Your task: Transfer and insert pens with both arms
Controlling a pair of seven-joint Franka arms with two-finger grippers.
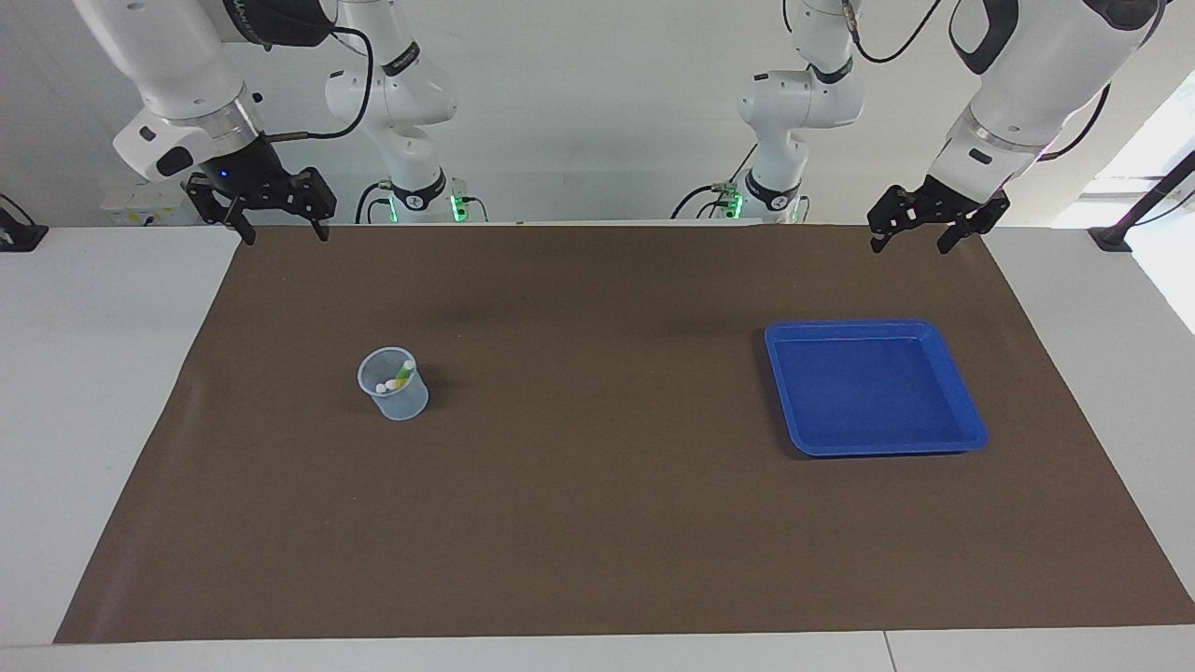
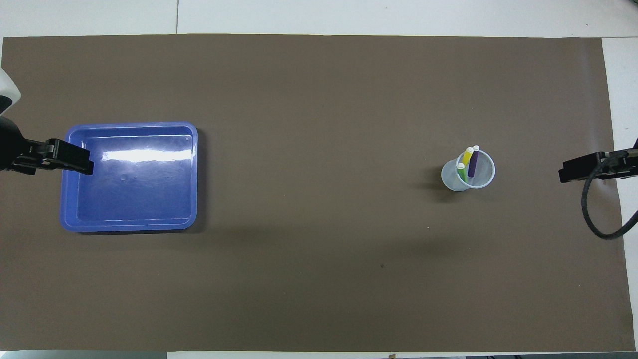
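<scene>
Three pens stand together, pale ends up, in a clear plastic cup on the brown mat toward the right arm's end: the green pen, the yellow pen and the purple pen. My right gripper hangs open and empty in the air over the mat's edge by the robots, well apart from the cup. My left gripper also hangs open and empty, over the mat's edge at the left arm's end. From overhead the left gripper covers the tray's rim, and the right gripper shows over the mat's end.
An empty blue tray lies on the brown mat toward the left arm's end, its rim square to the mat. White tabletop borders the mat. A black cable loops below the right gripper.
</scene>
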